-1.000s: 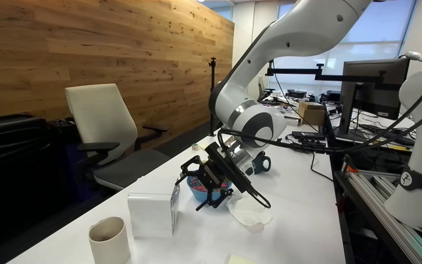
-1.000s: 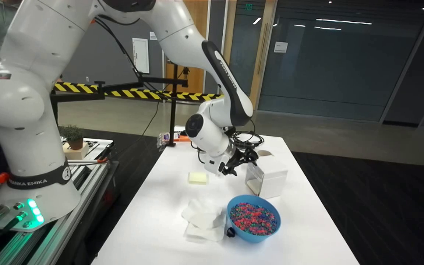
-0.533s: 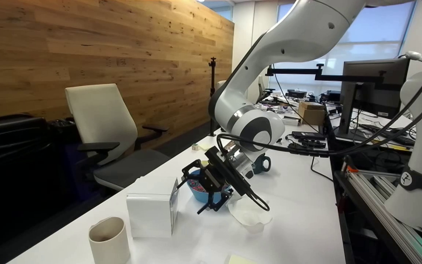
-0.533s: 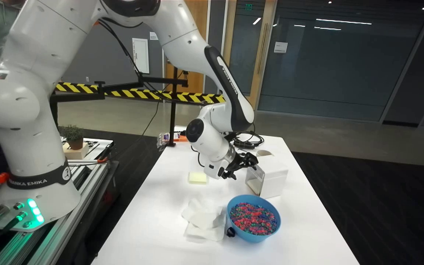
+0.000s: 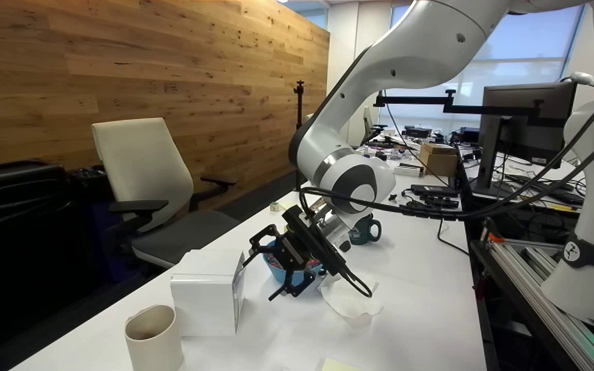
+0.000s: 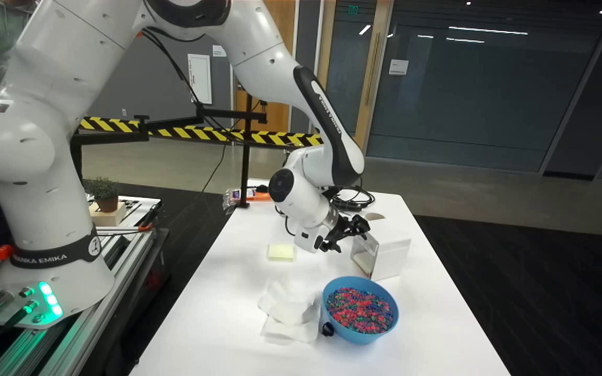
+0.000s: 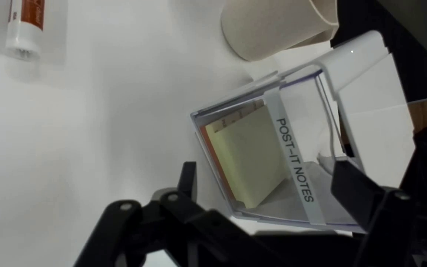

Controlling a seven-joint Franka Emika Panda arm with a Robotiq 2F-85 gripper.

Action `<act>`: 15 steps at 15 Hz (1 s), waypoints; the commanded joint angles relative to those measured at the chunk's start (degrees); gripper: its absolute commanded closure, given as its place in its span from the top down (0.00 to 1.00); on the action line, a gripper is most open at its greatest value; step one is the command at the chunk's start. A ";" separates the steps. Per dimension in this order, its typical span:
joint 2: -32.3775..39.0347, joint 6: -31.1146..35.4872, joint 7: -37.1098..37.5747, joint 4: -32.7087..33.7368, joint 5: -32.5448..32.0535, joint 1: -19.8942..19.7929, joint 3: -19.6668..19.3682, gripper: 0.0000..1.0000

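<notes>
My gripper is open and empty, tilted, at the open front of a white box. The box also shows in an exterior view. In the wrist view the box has a clear front with a strip reading "POST-IT NOTES". A yellow note pad leans inside at the box's low side, with an orange layer beside it. In the wrist view one finger is outside the box on the table side. The other finger overlaps the clear front's upper part and seems to touch the box.
A beige cup stands beside the box. A blue bowl of coloured beads, white tissue and a yellow pad lie on the white table. A dark mug stands behind the gripper. A white-and-orange tube lies near the cup.
In an exterior view the gripper has dipped slightly and then moved left. The white box has shifted a little the same way and turned slightly. The fingers stay open.
</notes>
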 commanded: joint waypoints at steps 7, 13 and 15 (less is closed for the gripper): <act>1.60 -0.53 -1.21 1.78 0.92 0.42 -0.91 0.17; 2.87 0.00 -1.65 1.73 0.66 -1.03 0.60 0.00; 3.29 -0.01 -1.75 1.49 0.79 -0.91 0.66 0.00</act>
